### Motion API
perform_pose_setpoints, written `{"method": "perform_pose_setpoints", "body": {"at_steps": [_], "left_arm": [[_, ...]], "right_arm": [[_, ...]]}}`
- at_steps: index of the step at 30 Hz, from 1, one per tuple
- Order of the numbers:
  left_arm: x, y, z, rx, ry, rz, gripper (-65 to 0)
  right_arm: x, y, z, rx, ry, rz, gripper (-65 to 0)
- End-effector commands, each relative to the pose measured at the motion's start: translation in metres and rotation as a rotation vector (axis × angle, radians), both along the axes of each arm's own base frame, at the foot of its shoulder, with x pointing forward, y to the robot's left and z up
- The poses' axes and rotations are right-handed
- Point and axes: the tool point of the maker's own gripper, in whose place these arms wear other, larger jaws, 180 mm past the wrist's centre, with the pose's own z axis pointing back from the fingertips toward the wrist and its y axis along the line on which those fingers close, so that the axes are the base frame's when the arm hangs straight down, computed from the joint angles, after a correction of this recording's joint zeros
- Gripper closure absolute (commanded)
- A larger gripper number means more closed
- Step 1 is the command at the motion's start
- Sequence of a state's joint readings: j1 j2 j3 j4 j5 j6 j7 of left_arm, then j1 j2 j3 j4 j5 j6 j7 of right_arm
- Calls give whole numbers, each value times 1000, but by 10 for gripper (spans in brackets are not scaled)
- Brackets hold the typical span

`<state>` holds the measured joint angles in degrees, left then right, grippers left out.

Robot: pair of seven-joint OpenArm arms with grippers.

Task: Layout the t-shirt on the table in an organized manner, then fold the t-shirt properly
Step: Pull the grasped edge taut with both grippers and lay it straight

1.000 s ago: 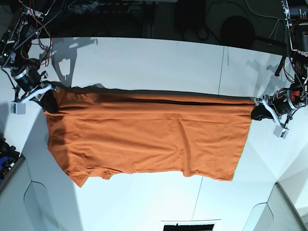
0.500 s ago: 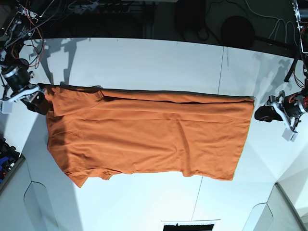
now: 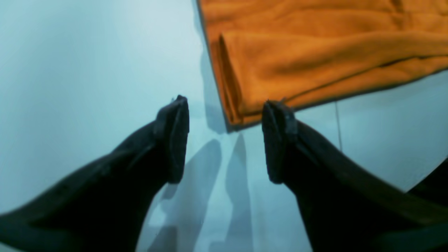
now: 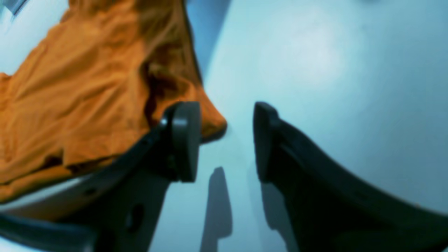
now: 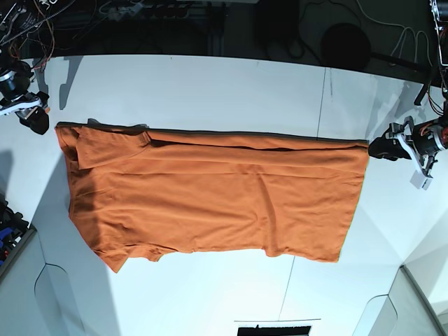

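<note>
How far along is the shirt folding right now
Done: the t-shirt lies spread on the table, with one long fold along its far edge. In hand: nothing; the left hand and the right hand are both open, just off the shirt's two ends. Left: the near sleeve is unfolded, and the long panel needs folding into a compact stack.

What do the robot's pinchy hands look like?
The left gripper has two curved black fingers with flat pads. The right gripper has two black fingers with matching dark pads. From above, both arms have white brackets near the wrist, with red and black wires showing.
</note>
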<state>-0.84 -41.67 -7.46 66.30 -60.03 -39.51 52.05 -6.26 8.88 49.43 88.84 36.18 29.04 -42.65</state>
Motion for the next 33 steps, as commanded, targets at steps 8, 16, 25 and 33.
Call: {"method": "perform_pose_setpoints", "body": {"at_steps": [8, 16, 25, 33], "left_arm": [[4, -22, -4, -60, -36, 0, -357], [10, -40, -16, -58, -66, -1, -357], [8, -43, -26, -9, -55, -18, -112], [2, -27, -25, 52, -19, -37, 0]], "right_arm": [[7, -2, -9, 57, -22, -24, -335], [25, 30, -12, 79, -21, 67, -335], [54, 59, -8, 81, -50, 110, -270], [50, 66, -15, 59, -5, 163, 0]]}}
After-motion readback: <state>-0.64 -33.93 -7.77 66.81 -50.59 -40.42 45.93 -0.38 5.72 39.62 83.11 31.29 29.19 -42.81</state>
